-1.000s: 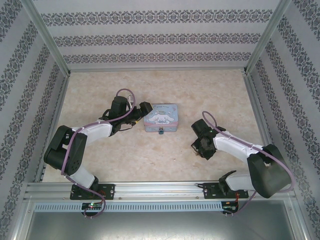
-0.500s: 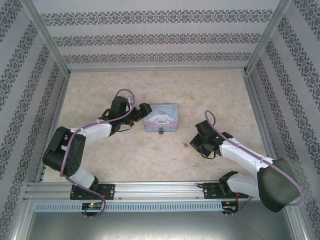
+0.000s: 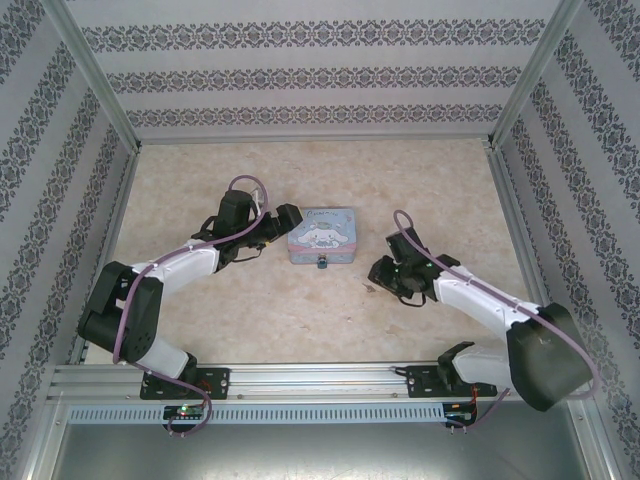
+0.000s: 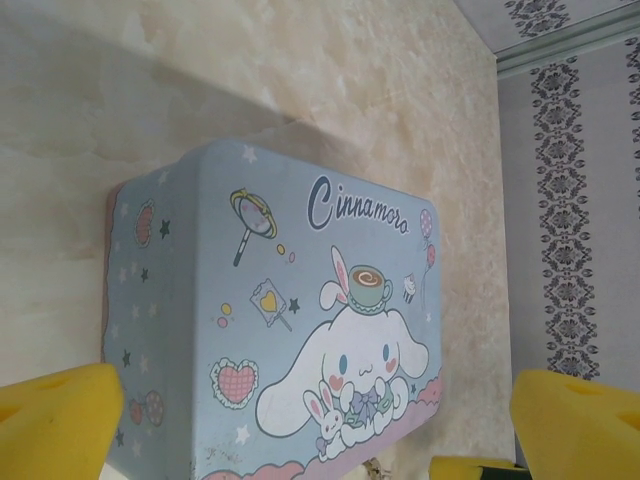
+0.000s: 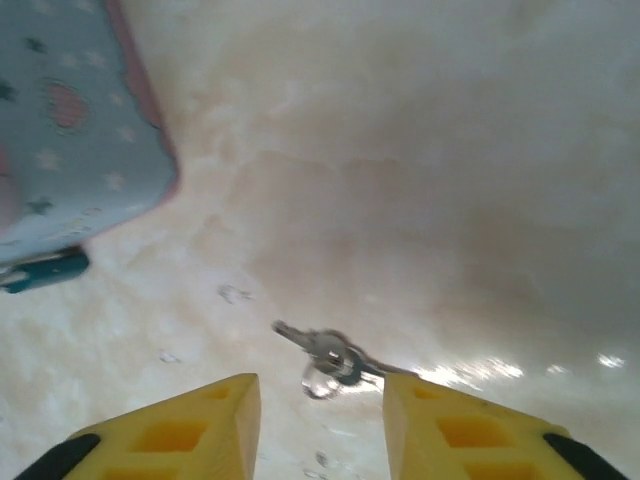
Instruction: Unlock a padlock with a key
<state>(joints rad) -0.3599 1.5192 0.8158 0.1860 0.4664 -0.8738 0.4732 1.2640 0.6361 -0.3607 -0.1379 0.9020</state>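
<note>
Tin box [image 4: 290, 330]: pastel blue w/ pink rim, printed w/ white long-eared cartoon character, hearts, stars, dark-blue script. Padlock [image 5: 45, 270]: teal-blue, blurry, maybe darker at one end. Key [image 5: 325, 352] & ring: silver-grey. Table [image 3: 300, 310]: cream-beige marbling. Walls [image 3: 320, 75]: white w/ dark floral bands. Left gripper's pads [image 4: 55, 420] yellow; right gripper's pads [image 5: 190, 435] yellow w/ black corners. Arms [image 3: 190, 262] white & black, cables [image 3: 160, 257] purple
</note>
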